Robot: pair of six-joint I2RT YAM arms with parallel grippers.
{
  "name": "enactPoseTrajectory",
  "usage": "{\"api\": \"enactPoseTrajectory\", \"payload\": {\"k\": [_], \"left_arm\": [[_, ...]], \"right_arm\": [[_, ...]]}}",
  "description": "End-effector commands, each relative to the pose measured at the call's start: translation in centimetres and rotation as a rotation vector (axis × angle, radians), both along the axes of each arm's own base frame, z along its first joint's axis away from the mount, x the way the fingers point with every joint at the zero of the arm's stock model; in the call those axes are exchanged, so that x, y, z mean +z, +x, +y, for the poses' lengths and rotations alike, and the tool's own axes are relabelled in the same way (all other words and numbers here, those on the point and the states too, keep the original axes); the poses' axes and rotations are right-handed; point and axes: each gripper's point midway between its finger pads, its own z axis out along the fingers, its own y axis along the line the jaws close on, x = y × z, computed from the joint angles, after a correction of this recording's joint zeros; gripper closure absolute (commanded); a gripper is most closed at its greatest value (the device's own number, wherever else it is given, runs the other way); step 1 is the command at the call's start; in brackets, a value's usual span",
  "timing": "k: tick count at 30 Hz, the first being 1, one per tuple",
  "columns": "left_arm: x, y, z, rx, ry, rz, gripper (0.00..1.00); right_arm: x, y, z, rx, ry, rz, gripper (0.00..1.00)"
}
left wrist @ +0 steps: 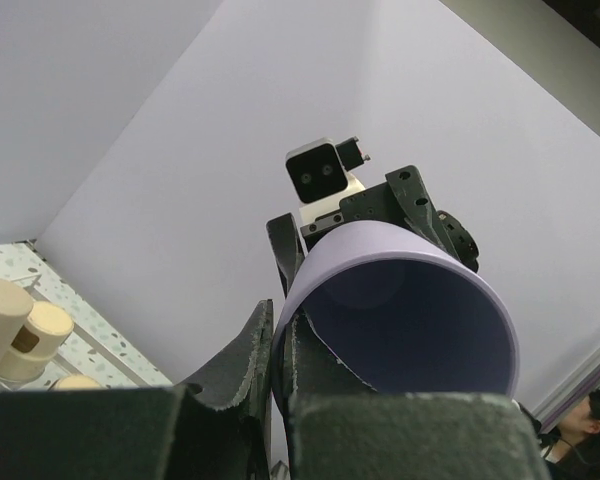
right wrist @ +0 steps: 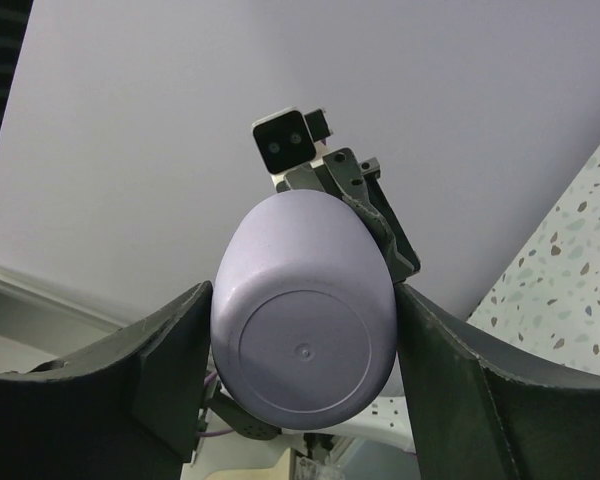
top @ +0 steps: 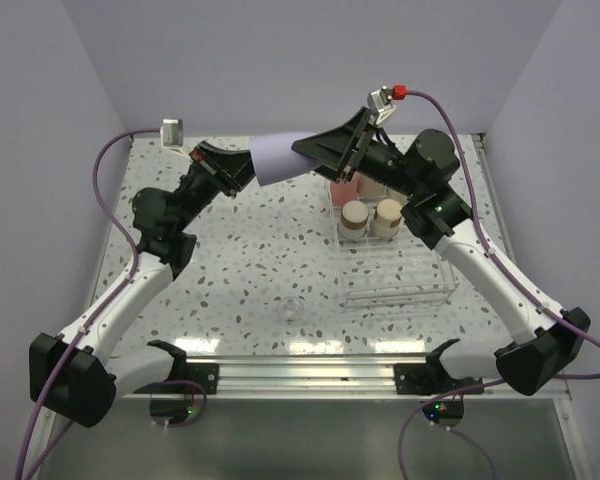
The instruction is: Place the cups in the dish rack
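— Where are things?

— The dish rack sits on the table on our right side. The lavender cup is up in the air, left of the rack's far end, lying sideways between our two arms.

— Who has it?

— Our left gripper is clamped on the rim, one finger inside and one outside. Our right gripper straddles the closed base, with fingers at the wall on both sides. We cannot tell whether they are pressing.

— How will it handle?

— We judge it to be light, thin plastic, stiff enough but smooth. It narrows toward the base, so a hold there could slip off. We'd grip further up the wall.

— Counts?

— One rack and one lavender cup aloft. At the rack's far end there is one pink cup and four beige cups, as far as we can make out.
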Motion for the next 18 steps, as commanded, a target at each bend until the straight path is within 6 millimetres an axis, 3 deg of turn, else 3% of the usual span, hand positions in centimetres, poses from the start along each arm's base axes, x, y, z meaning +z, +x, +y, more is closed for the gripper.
{"api": "enactPoseTrajectory", "payload": {"k": [1,5,8,10,11,12,14,15,18], "left_arm": [[-0.7,1.4,-0.2,0.061,0.039,0.010,1.00],[-1.0,1.2,-0.4,0.050,0.064,0.011,1.00],[-1.5,1.2,-0.7,0.035,0.086,0.018,1.00],[-2.0,1.5,-0.8,0.038,0.112,0.043,0.87],[-2.8,1.9,-1.0,0.040,0.138,0.081,0.80],[-3.2,2.3,-0.9,0.061,0.160,0.088,0.64],[-4.1,2.6,-0.5,0.091,0.195,0.139,0.46],[-4.5,2.9,-0.1,0.121,0.214,0.145,0.31],[-5.9,3.2,1.1,0.179,0.266,0.187,0.11]], "right_arm": [[1.6,-1.9,0.4,0.055,0.027,-0.041,0.37],[1.2,-1.6,0.3,0.037,0.023,-0.030,0.51],[1.0,-1.5,0.3,0.030,0.023,-0.026,0.75],[1.0,-1.5,0.1,0.020,0.023,-0.029,0.94],[0.8,-1.4,0.1,0.012,0.016,-0.024,0.96],[0.9,-1.5,0.0,0.010,0.015,-0.028,0.98],[0.5,-1.3,-0.2,-0.015,-0.004,-0.024,1.00],[0.4,-1.2,-0.3,-0.024,-0.008,-0.020,1.00],[0.1,-1.1,-0.8,-0.058,-0.034,-0.018,1.00]]}}
